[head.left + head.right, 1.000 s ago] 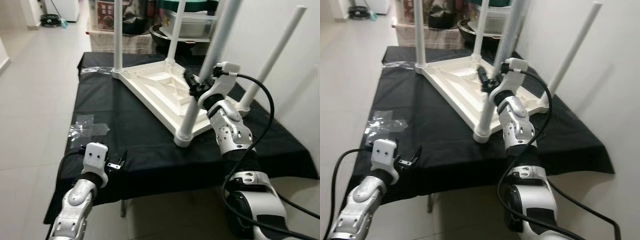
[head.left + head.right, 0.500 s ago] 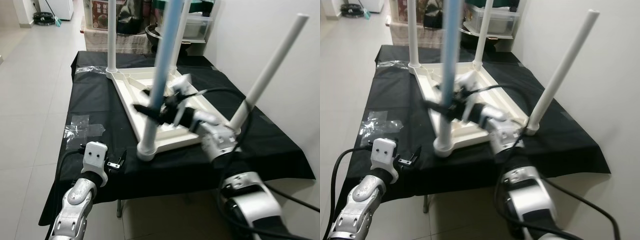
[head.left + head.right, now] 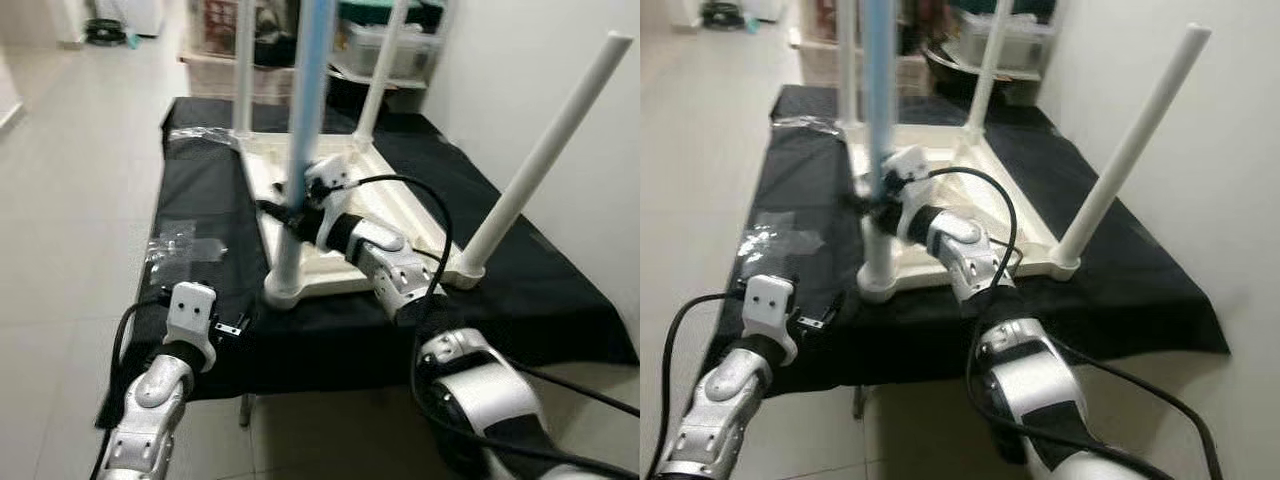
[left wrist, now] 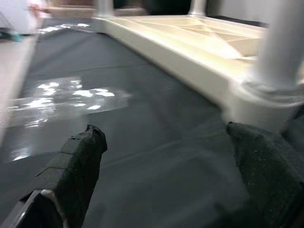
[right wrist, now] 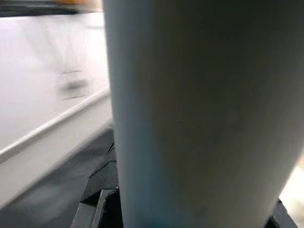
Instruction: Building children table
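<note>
Four white legs stand up from the upturned children's table (image 3: pixel 345 235), which lies top-down on the black cloth (image 3: pixel 205 300) of a work surface beside a pale wall; the near-left leg (image 3: pixel 300 150) is the one in hand, seated in its corner socket just above the cloth's front part. The right gripper (image 3: pixel 290 212) is closed round that leg low down, and the right wrist view has the white tube pressed close between the fingers. Compared with a second ago, the table has swung round on the cloth: the gripped corner then sat toward the robot's right and now sits left of centre, with the right arm reaching across after it. That reads as the leg being twisted or pushed home in its socket, so the assembly looks close to done, though whether the leg is fully seated cannot be told. The left gripper (image 3: pixel 232 328) hovers with fingers wide apart over the cloth's near edge, short of that corner, near some crinkled clear plastic wrap (image 3: pixel 180 243)
</note>
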`<state>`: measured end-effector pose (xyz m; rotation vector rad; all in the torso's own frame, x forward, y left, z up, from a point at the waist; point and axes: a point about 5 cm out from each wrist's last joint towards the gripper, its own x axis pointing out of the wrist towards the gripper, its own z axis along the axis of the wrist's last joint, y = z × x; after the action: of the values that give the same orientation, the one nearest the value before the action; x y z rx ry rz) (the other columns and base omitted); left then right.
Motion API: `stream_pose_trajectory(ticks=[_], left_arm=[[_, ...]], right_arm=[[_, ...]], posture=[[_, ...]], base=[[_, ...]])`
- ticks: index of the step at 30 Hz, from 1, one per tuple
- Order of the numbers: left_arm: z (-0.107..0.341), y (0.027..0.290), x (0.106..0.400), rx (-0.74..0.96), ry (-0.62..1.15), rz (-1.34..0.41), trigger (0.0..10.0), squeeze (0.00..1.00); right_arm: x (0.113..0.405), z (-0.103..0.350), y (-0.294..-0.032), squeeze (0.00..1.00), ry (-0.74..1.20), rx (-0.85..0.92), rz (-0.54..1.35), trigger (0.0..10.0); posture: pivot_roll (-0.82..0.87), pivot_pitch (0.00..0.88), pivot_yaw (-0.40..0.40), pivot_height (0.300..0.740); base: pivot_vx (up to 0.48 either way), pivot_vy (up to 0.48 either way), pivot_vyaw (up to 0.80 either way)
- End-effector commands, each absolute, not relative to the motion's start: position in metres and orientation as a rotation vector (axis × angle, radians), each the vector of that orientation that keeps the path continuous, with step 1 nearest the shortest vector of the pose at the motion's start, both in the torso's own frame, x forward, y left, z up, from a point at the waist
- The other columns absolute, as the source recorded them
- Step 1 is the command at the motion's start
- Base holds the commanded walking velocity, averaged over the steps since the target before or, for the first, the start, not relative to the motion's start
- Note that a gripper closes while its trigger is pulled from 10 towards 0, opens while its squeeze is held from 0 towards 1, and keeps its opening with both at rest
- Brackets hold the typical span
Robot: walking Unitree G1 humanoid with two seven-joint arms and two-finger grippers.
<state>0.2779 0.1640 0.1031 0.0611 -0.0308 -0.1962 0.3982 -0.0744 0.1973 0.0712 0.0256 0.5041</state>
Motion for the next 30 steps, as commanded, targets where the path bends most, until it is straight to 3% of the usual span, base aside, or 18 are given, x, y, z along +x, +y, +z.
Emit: stream_pose_trajectory(ticks=[1, 4, 5, 13, 14, 15, 19, 20, 21, 24, 26, 27, 29, 30], left_arm=[[0.1, 0.158, 0.278, 0.064, -0.02, -0.218, 10.0, 0.0], [0.102, 0.158, 0.279, 0.061, -0.02, -0.218, 10.0, 0.0], [0.103, 0.161, 0.28, 0.059, -0.021, -0.212, 10.0, 0.0], [0.101, 0.156, 0.28, 0.059, -0.017, -0.228, 10.0, 0.0], [0.101, 0.155, 0.28, 0.057, -0.018, -0.23, 10.0, 0.0], [0.101, 0.154, 0.281, 0.056, -0.018, -0.231, 10.0, 0.0], [0.101, 0.157, 0.281, 0.058, -0.019, -0.229, 10.0, 0.0], [0.101, 0.157, 0.282, 0.059, -0.02, -0.228, 10.0, 0.0], [0.101, 0.157, 0.282, 0.059, -0.02, -0.228, 10.0, 0.0], [0.102, 0.157, 0.281, 0.058, -0.022, -0.227, 10.0, 0.0], [0.1, 0.157, 0.281, 0.066, -0.02, -0.228, 10.0, 0.0], [0.1, 0.157, 0.281, 0.066, -0.02, -0.228, 10.0, 0.0], [0.1, 0.157, 0.281, 0.07, -0.019, -0.232, 10.0, 0.0], [0.1, 0.157, 0.281, 0.07, -0.019, -0.232, 10.0, 0.0]], right_arm=[[0.395, 0.146, -0.12, 0.0, 0.26, 0.065, 0.156, 0.0], [0.392, 0.142, -0.127, 0.0, 0.257, 0.062, 0.055, 0.0], [0.384, 0.145, -0.135, 0.0, 0.192, 0.051, -0.128, 0.0], [0.377, 0.154, -0.117, 0.0, 0.159, 0.099, -0.235, 0.0], [0.377, 0.16, -0.11, 0.0, 0.126, 0.161, -0.21, 9.3], [0.377, 0.17, -0.106, 1.0, 0.078, 0.169, -0.173, 10.0], [0.384, 0.193, -0.11, 1.0, -0.004, 0.145, -0.093, 10.0], [0.386, 0.2, -0.115, 0.29, -0.023, 0.152, -0.082, 10.0], [0.387, 0.205, -0.117, 0.0, -0.037, 0.159, -0.075, 10.0], [0.388, 0.222, -0.117, 0.0, -0.116, 0.237, 0.057, 10.0], [0.389, 0.245, -0.113, 0.0, -0.225, 0.3, 0.354, 10.0], [0.389, 0.245, -0.113, 0.0, -0.225, 0.3, 0.354, 10.0], [0.383, 0.258, -0.108, 0.0, -0.269, 0.292, 0.679, 10.0], [0.383, 0.258, -0.108, 0.0, -0.269, 0.292, 0.679, 10.0]], posture=[[0.06, 0.0, -0.164, 0.74], [0.06, 0.0, -0.165, 0.74], [0.04, 0.0, -0.152, 0.74], [0.04, 0.0, -0.144, 0.74], [0.04, 0.0, -0.144, 0.74], [0.04, 0.0, -0.142, 0.74], [0.03, 0.0, -0.143, 0.74], [0.04, 0.0, -0.145, 0.74], [0.04, 0.0, -0.145, 0.74], [0.04, 0.0, -0.145, 0.74], [0.04, 0.0, -0.146, 0.74], [0.04, 0.0, -0.146, 0.74], [0.05, 0.0, -0.148, 0.74], [0.05, 0.0, -0.148, 0.74]], base=[[0.0, 0.0, 0.0], [0.0, 0.0, 0.0], [0.0, 0.0, 0.0], [0.0, 0.0, 0.0], [0.0, 0.0, 0.0], [0.0, 0.0, 0.0], [0.0, 0.0, 0.0], [0.0, 0.0, 0.0], [0.0, 0.0, 0.0], [0.0, 0.0, 0.0], [0.0, 0.0, 0.0], [0.0, 0.0, 0.0], [0.0, 0.0, 0.0], [0.0, 0.0, 0.0]])
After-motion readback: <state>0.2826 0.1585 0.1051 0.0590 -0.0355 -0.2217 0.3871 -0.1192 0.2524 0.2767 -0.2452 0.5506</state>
